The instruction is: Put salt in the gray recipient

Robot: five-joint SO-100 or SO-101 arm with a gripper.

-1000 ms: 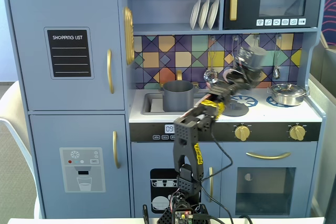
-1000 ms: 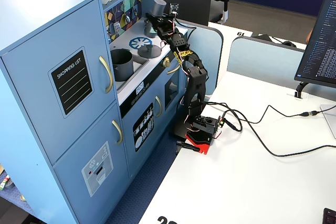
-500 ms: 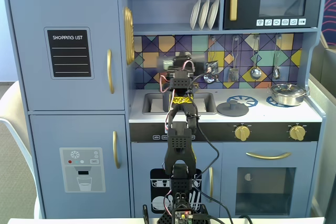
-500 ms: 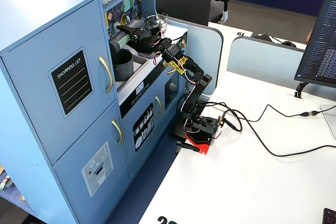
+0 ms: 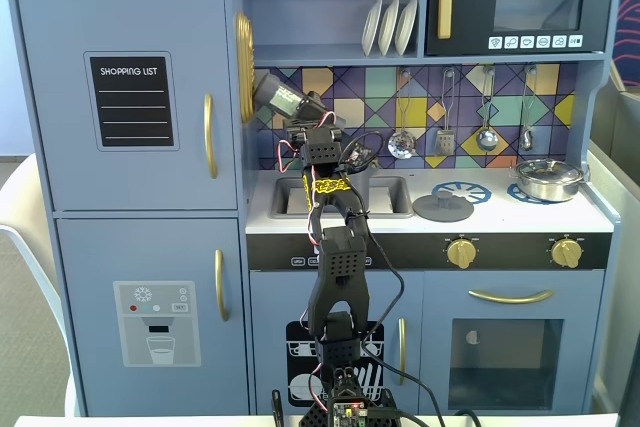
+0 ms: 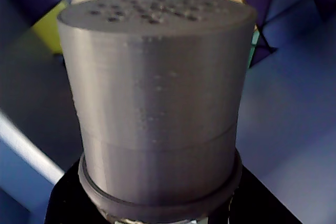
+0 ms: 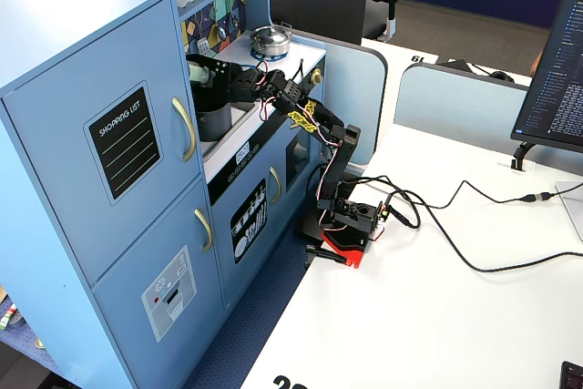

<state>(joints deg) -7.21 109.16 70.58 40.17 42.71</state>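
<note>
My gripper [image 5: 300, 110] is shut on the salt [image 5: 278, 99], a dark-gray shaker held tilted with its cap pointing up and to the left, in front of the tiled backsplash. From the side, the salt [image 7: 201, 73] hangs just above the gray recipient [image 7: 213, 123], a matte gray pot standing in the sink. In the front fixed view my arm hides most of that pot. In the wrist view the salt's perforated cap [image 6: 156, 93] fills the frame, and the black jaws grip the body below it.
A flat gray lid with a knob [image 5: 443, 208] lies on the counter right of the sink. A shiny silver pot [image 5: 547, 179] sits on the far-right burner. Ladles [image 5: 486, 137] hang on the backsplash. The cabinet wall [image 5: 240, 147] stands close on the left.
The arm has swung left from over the burner to above the sink, carrying the salt. The shaker now points up and to the left over the gray pot.
</note>
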